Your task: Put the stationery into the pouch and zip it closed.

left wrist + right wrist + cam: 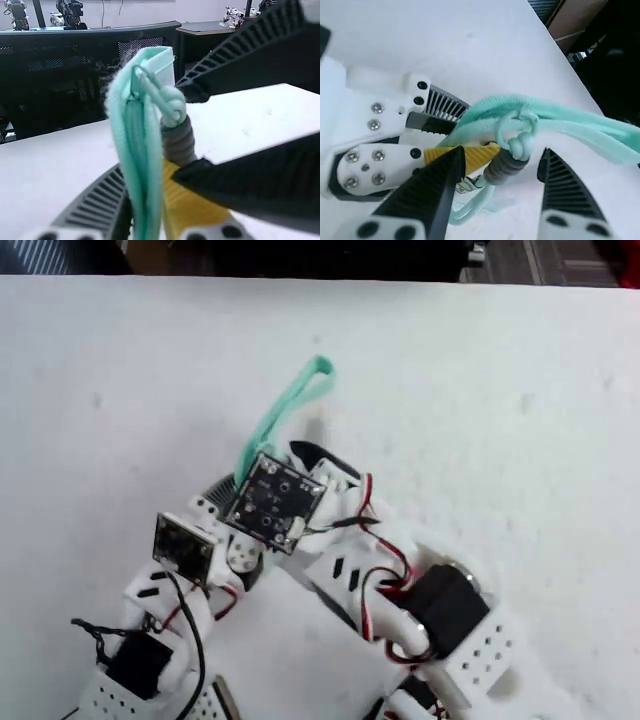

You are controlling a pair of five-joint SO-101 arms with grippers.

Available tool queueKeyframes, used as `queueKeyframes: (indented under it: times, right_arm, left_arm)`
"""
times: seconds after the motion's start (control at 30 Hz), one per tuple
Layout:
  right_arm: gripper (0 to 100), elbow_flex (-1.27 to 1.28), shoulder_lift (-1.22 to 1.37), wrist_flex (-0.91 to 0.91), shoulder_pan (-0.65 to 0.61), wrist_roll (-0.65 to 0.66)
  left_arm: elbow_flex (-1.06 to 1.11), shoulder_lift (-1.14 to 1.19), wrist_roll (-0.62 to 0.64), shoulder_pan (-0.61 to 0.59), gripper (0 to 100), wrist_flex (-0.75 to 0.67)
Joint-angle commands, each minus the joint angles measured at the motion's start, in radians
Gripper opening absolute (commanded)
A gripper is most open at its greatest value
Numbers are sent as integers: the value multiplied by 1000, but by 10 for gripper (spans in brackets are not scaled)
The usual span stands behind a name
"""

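Note:
The teal pouch (285,410) stands on its edge in the middle of the table. My left gripper (477,127) is shut on the pouch (142,165), pinching it between a grey ribbed finger (95,200) and a yellow one (192,205). A zipper pull (512,147) of knotted teal cord with a grey bead (176,140) hangs at the pouch's near end. My right gripper (501,152) is open, its black fingers (432,192) standing on either side of that pull without closing on it.
The white table (480,390) stretches wide around both arms. Both arms crowd together at the front centre, the right arm's wrist board (275,500) over the pouch's near end. A dark chair back (65,75) stands beyond the table's far edge.

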Motion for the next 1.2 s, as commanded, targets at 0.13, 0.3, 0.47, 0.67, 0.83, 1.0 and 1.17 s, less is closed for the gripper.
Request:
queueKeyframes:
  times: [0.13, 0.3, 0.47, 0.67, 0.83, 1.0, 1.17]
  right_arm:
    - [123, -2, -16, -79, -10, 2]
    - [68, 0, -15, -110, -7, 2]
    - [137, 2, -15, -111, 59, -2]
    - [159, 2, -13, -110, 68, 2]
    - [149, 0, 56, -110, 67, 2]
    - [148, -8, 108, -143, 67, 2]
    - [148, -8, 76, -159, 67, 2]
  left_arm:
    - [-8, 1, 6, -1, 23, -3]
    - [-8, 1, 6, -1, 23, -3]
    - [-8, 1, 6, -1, 23, -3]
    - [-8, 1, 6, -1, 23, -3]
    - [-9, 1, 6, -1, 23, -3]
    - [-9, 1, 6, -5, 23, -3]
    - [-9, 1, 6, -5, 23, -3]
